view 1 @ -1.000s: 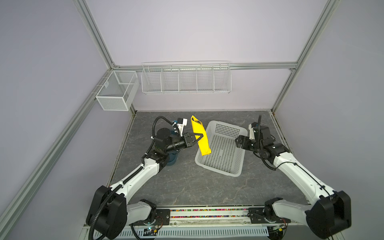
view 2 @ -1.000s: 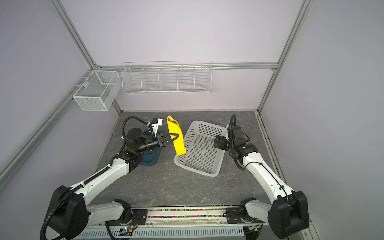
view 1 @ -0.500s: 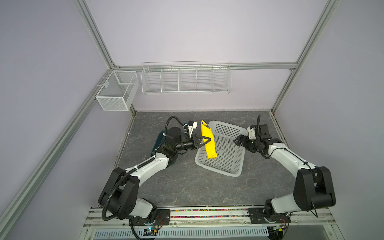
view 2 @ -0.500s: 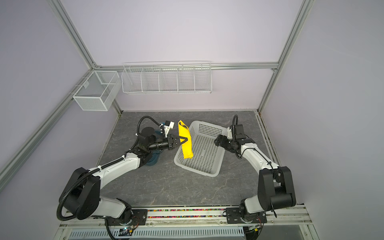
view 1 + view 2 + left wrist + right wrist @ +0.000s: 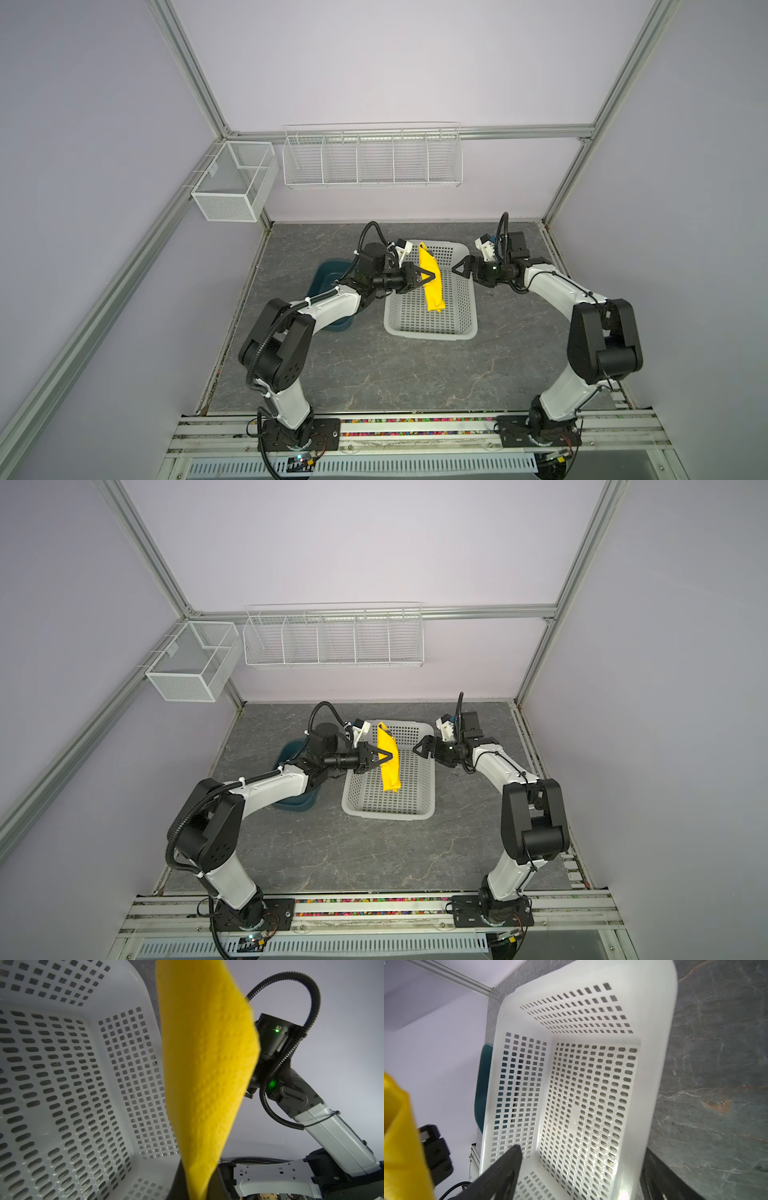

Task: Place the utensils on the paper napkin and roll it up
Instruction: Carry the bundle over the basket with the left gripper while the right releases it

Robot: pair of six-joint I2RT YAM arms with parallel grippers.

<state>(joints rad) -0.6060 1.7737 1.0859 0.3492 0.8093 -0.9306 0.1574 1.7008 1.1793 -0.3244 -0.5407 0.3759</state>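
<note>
In both top views the left gripper (image 5: pixel 428 277) grasps the yellow paper napkin (image 5: pixel 432 293), a long bundle above the white basket (image 5: pixel 432 335) on the desk (image 5: pixel 415 374). The right gripper (image 5: pixel 458 269), released, faces it from the right. Left wrist view: napkin (image 5: pixel 207 1064) before the basket (image 5: pixel 62 1064). Right wrist view: basket (image 5: pixel 591 1095), napkin (image 5: pixel 396 1136) beside.

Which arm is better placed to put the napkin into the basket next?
Left: the left gripper is shut on the napkin, held over the basket; the right gripper is open, empty and apart from it.
</note>
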